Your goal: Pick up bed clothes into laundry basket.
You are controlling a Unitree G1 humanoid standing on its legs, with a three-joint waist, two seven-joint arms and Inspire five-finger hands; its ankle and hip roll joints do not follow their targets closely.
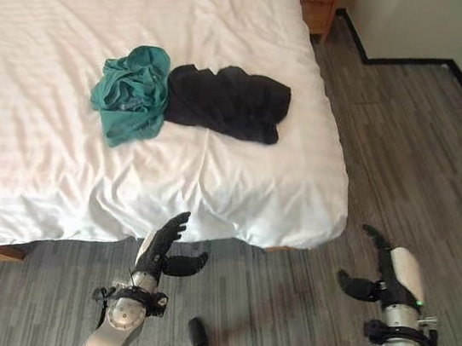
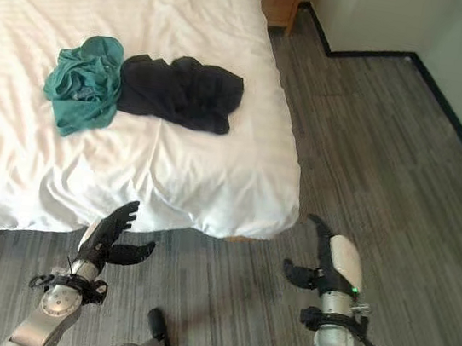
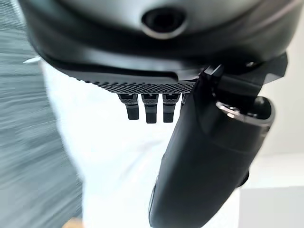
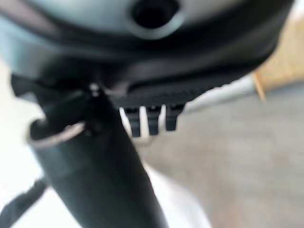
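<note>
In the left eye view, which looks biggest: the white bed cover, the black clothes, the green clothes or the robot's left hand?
1. White bed cover
2. Black clothes
3. Green clothes
4. Left hand, smallest, though it is nearer the camera, so this is only how it looks.

Soft, even daylight fills the room. The white bed is bright, nearly washed out, and throws a faint shadow on the floor along its foot. Both wrist views are blurred, their backgrounds overexposed and out of focus.
</note>
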